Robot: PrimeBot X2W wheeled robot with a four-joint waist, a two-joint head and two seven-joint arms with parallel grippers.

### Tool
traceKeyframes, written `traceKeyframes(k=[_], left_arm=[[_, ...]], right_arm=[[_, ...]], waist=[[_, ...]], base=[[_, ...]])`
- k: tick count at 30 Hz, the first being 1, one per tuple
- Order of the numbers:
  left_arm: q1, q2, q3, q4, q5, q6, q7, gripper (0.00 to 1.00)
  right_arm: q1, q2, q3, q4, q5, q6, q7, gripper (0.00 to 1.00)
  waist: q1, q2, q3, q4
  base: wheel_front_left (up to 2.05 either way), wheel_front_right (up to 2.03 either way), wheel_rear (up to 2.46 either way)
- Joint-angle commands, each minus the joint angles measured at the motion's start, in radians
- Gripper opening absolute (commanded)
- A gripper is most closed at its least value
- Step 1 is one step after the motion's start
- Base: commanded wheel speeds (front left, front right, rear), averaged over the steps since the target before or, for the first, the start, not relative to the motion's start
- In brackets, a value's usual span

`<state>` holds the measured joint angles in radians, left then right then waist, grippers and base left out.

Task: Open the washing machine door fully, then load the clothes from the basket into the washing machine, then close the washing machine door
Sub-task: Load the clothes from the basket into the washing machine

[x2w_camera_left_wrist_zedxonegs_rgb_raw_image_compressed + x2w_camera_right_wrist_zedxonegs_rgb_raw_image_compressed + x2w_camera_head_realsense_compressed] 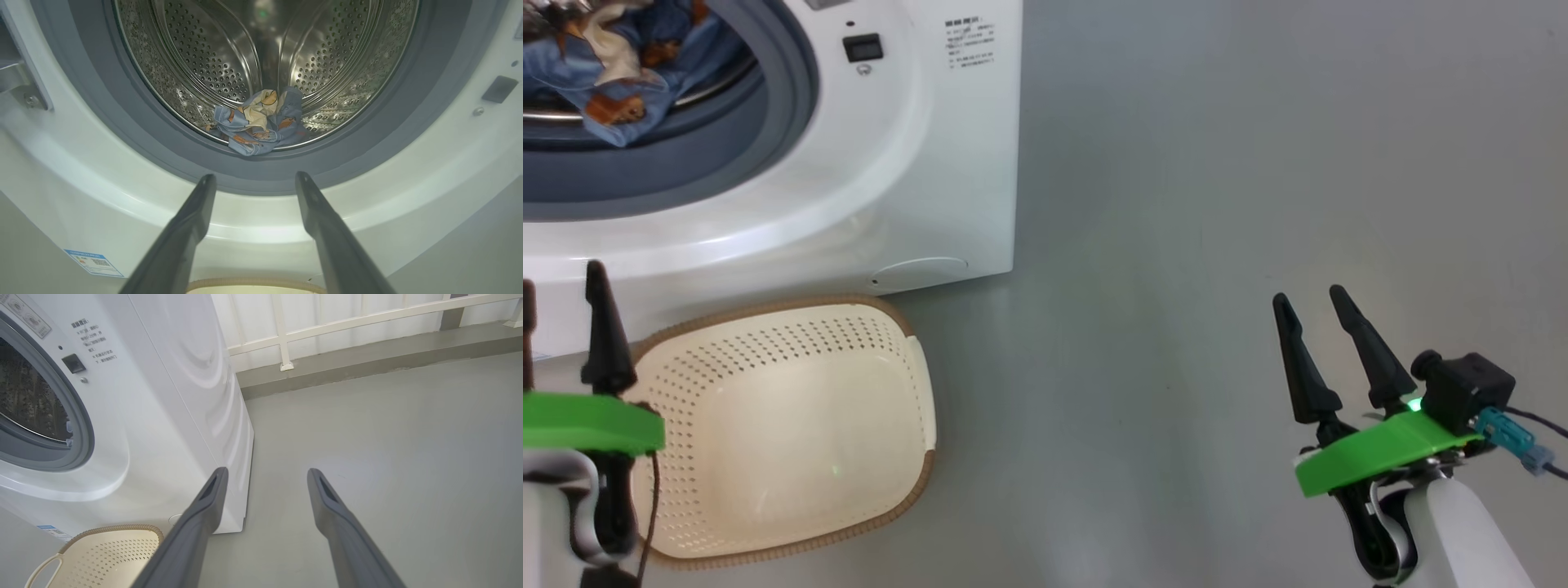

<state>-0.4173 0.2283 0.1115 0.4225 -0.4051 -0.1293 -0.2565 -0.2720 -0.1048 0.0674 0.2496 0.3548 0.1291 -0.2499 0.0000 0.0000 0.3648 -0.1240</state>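
So, clothes (pixel 257 122): blue, crumpled in drum (pixel 204 61).
Left gripper (pixel 255 176): spread wide, facing drum.
Right gripper (pixel 1308 296): spread wide above floor (pixel 1217 245).

We see a white washing machine (pixel 931 163) with a grey-blue seal (pixel 776 122) and a shiny steel drum (pixel 196 61) dotted with holes. The clothes (pixel 257 122) are light blue with orange-brown prints. The basket (pixel 792 425) is cream, perforated in rows, with a brown woven-look rim. The floor (pixel 1258 204) is grey.
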Motion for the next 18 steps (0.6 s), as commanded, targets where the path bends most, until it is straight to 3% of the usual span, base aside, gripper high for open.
traceKeyframes(k=[1,18], left_arm=[[0.018,0.031,0.033,-0.031,-0.01,-0.001,-0.005,1.0],[0.21,-0.032,0.039,-0.154,0.009,-0.001,-0.005,1.0]], right_arm=[[0.028,-0.01,0.015,-0.018,-0.001,0.002,-0.012,1.0],[0.104,-0.029,-0.015,-0.02,0.005,0.002,-0.012,1.0]], waist=[[0.0,0.0,-0.013,0.009],[0.0,0.0,-0.091,0.041]], base=[[0.0,0.0,0.0],[0.0,0.0,0.0]])
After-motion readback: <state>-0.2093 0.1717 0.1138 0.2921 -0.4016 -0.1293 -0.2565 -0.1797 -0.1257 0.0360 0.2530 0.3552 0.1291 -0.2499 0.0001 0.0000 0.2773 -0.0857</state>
